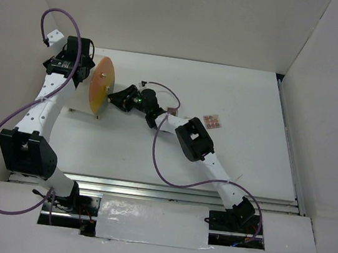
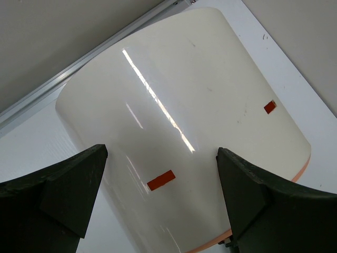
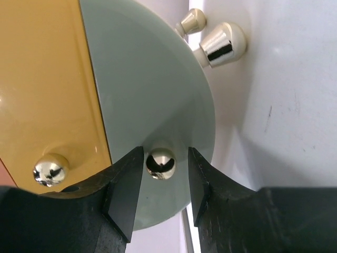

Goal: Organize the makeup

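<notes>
A large white cylinder lies on the table, its round orange and grey-green drawer front facing right. My left gripper is open, with its fingers straddling the cylinder's side. My right gripper is open at the front, its jaws on either side of a shiny metal knob on the grey-green drawer; a small gap shows on the right side. Two small makeup pieces lie on the table: a small square palette and a pinkish card. The other makeup is out of view.
A second knob sits on the orange drawer. Gold feet stick out from the cylinder. White walls enclose the table at the back and sides. A metal rail runs along the near edge.
</notes>
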Controlling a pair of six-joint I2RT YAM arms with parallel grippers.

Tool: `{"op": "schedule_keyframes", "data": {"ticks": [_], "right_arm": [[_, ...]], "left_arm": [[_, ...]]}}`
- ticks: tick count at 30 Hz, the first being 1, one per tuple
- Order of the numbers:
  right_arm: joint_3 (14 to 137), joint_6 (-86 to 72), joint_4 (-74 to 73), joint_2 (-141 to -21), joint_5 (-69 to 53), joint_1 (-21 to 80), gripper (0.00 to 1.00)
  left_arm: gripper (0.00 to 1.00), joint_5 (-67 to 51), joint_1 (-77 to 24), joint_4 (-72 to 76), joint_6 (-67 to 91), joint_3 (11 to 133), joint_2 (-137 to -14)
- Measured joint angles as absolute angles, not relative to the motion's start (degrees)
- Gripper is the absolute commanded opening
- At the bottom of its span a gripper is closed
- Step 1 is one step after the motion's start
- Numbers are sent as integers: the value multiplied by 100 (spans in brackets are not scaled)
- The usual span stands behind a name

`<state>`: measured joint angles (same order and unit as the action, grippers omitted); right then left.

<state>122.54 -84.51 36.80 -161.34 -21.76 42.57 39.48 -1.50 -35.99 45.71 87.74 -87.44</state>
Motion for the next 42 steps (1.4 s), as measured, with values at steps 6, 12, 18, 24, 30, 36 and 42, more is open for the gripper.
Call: {"op": "schedule_keyframes", "data": {"ticks": [6,12,18,24,30,36,42], "right_arm": [[12070,-8567,4007,-16134,-2252,4278,46],[12060,-8606,4069,-16134,-2327,4296,41],[12057,-8628,4095,-16134,-2349,4300,30],[11467,-8611,4462,-15891,-2333,4285,30],[10486,-8604,4995,-15443,-2423,4165,30],[9907,-8560,5242,-15155,-2630,3927,30],[9360,-8473,5393,-14851,-2685,3863,29]], "left_arm": [[99,3933,-150,-3597,4574,8774,-8744],[99,3922,-150,-3597,4589,8774,-8744],[99,3911,-150,-3601,4668,8774,-8744],[99,3905,-150,-3601,4672,8772,-8744],[99,3883,-161,-3599,4676,8772,-8744],[99,3865,-165,-3577,4687,8750,-8744],[99,3870,-165,-3546,4696,8735,-8744]]}}
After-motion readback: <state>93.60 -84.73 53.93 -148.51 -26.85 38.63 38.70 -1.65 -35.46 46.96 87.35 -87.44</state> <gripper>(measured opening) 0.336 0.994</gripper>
